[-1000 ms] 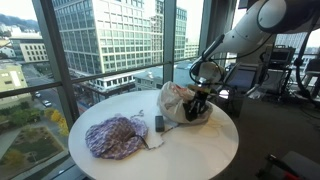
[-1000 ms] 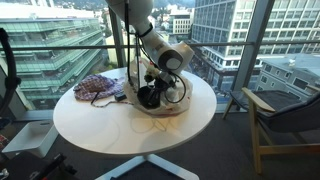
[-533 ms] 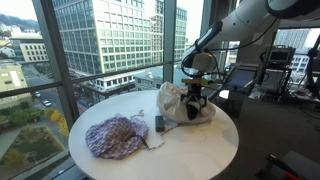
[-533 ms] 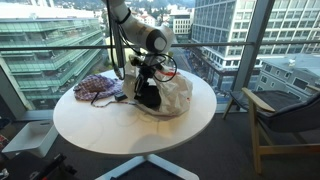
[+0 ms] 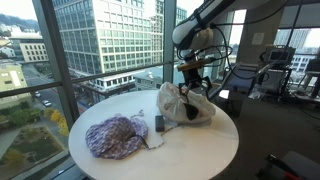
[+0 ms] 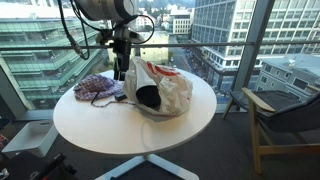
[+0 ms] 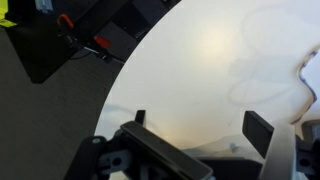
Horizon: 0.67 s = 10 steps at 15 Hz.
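My gripper (image 5: 193,80) (image 6: 122,66) hangs open in the air above a white translucent plastic bag (image 5: 186,106) (image 6: 168,90) lying on the round white table (image 5: 190,150) (image 6: 130,130). A dark object (image 6: 147,97) shows inside the bag's mouth. Nothing sits between the fingers. In the wrist view the gripper (image 7: 198,125) shows both dark fingertips (image 7: 258,130) spread wide over the bare tabletop (image 7: 200,60), with a patterned cord at the right.
A crumpled purple plaid cloth (image 5: 115,136) (image 6: 96,87) lies on the table's window side, a small grey object (image 5: 159,123) between it and the bag. Tall glass windows stand behind the table. A chair (image 6: 285,120) stands off to one side.
The gripper has opened and risen out of the bag's mouth to well above it. The bag stays slumped on the table.
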{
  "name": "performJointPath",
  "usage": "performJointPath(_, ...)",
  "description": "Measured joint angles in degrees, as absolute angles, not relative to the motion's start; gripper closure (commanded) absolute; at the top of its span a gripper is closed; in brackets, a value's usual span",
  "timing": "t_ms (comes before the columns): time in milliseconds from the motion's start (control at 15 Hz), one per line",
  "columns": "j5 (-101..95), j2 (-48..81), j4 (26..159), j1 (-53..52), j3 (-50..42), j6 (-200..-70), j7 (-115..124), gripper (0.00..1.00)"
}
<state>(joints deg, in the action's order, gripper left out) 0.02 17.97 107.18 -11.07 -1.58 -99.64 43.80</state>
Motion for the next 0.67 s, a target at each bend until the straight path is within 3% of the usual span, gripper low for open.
performJointPath(667, 2.27, 19.59, 114.32, -16.12, 8.48, -112.03, 38.68, 0.0)
